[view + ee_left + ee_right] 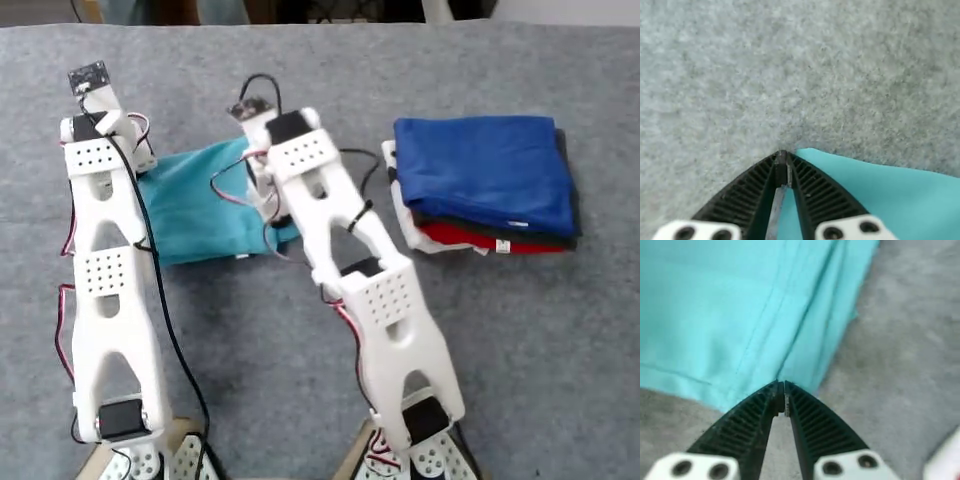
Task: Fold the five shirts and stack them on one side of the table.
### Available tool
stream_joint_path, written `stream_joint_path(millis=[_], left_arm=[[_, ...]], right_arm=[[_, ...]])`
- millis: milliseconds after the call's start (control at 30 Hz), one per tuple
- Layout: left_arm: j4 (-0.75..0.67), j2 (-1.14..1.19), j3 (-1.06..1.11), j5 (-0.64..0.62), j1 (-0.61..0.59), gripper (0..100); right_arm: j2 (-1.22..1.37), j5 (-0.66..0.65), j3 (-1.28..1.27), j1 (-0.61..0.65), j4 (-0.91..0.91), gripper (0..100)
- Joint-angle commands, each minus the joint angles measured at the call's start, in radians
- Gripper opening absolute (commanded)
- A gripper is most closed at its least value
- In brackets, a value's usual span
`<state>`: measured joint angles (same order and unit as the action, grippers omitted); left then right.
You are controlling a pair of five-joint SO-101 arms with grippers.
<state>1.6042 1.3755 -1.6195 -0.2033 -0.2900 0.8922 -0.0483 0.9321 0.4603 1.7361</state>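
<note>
A teal shirt [200,205] lies folded flat on the grey table between my two arms. My left gripper [781,156] is shut, its tips pinched together right at the shirt's corner [805,155], with teal cloth [880,200] running under it. In the high view this gripper [135,160] sits at the shirt's far left corner. At the opposite side my right gripper [780,386] is shut on the folded edge of the teal shirt [740,315], low on the table; from above it [270,205] is at the shirt's right side.
A stack of folded shirts [485,185] lies at the right of the table, blue on top, then dark, red and white layers. Grey felt [520,350] covers the table; open room lies at the front right and along the far edge.
</note>
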Motion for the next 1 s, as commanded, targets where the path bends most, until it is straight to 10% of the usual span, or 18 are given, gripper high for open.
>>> stream_joint_path(millis=[0,300,600,967], left_arm=[[0.091,-0.126,-0.047,0.091,-0.012,3],[0.164,-0.295,0.021,0.137,-0.105,3],[0.157,-0.773,0.832,0.169,-0.101,3],[-0.436,-1.409,1.986,0.114,0.064,3]], right_arm=[[-0.067,0.005,0.120,-0.044,0.031,1.5],[-0.116,0.009,0.176,-0.026,-0.195,1.5],[-0.008,0.003,0.177,-0.005,-0.442,1.5],[0.177,0.002,0.179,-0.043,-0.635,1.5]])
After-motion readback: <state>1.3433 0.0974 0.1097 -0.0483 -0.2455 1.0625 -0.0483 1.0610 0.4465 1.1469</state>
